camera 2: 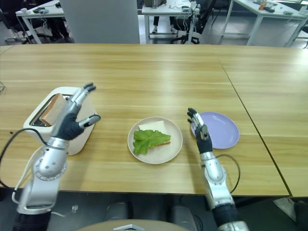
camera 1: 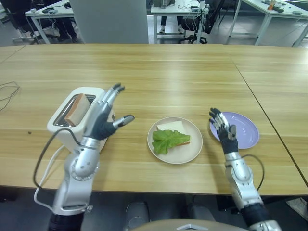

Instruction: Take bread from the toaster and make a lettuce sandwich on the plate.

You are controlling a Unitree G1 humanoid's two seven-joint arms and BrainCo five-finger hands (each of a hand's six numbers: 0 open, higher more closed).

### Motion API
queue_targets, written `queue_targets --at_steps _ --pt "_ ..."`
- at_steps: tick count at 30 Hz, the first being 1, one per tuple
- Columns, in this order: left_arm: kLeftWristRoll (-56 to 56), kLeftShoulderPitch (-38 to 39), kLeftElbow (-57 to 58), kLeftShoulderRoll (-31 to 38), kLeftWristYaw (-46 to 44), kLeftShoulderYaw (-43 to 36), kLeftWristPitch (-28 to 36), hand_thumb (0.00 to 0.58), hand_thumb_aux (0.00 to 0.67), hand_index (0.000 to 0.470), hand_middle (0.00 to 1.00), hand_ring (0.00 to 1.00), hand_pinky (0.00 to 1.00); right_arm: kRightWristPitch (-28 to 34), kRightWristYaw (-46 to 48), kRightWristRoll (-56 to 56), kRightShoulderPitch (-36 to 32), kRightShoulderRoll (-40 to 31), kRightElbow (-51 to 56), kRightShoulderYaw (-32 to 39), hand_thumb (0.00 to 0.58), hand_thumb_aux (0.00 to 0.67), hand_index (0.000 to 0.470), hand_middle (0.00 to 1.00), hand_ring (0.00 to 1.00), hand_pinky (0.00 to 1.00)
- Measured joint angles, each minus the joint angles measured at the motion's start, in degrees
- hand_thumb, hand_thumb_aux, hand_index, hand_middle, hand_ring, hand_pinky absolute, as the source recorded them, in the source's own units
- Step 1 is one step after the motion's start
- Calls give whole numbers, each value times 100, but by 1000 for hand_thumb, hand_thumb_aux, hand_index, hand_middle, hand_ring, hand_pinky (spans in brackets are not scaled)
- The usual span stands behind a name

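A white toaster (camera 1: 62, 126) stands at the left with one slice of bread (camera 1: 78, 109) upright in its slot. My left hand (camera 1: 105, 115) hangs open over the toaster's right side, fingers spread, holding nothing. On the cream plate (camera 1: 192, 151) in the middle lies a bread slice (camera 1: 175, 128) with a green lettuce leaf (camera 1: 164, 140) on top. My right hand (camera 1: 224, 127) is open, palm up, above the left rim of a purple plate (camera 1: 244, 129).
The toaster's white cord (camera 1: 44, 175) runs off the near table edge at the left. A dark cable (camera 1: 8, 94) lies at the far left. A seam (camera 1: 257, 101) crosses the table at the right. Desks stand behind the table.
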Motion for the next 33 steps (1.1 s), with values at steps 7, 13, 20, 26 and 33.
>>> queue_targets --at_steps 7,13,20,26,33 --pt "1770 -539 1126 1299 2 197 704 0 0 0 0 0 0 -209 971 531 -11 640 52 -363 0 0 0 0 0 0" --pt "2428 -696 1774 1866 -355 232 1361 0 0 0 0 0 0 -139 1360 648 13 918 -48 -446 0 0 0 0 0 0" --pt "2416 -822 2439 2087 -846 155 1632 0 0 0 0 0 0 -59 1523 640 57 996 -133 -605 0 0 0 0 0 0" --pt "2032 -1025 2921 1928 -1047 -252 1531 0 0 0 0 0 0 33 1619 633 74 1027 -215 -720 0 0 0 0 0 0" --pt "1556 -1596 3766 1815 -952 -544 1256 87 53 36 0 0 0 87 1664 599 118 1034 -238 -832 0 0 0 0 0 0"
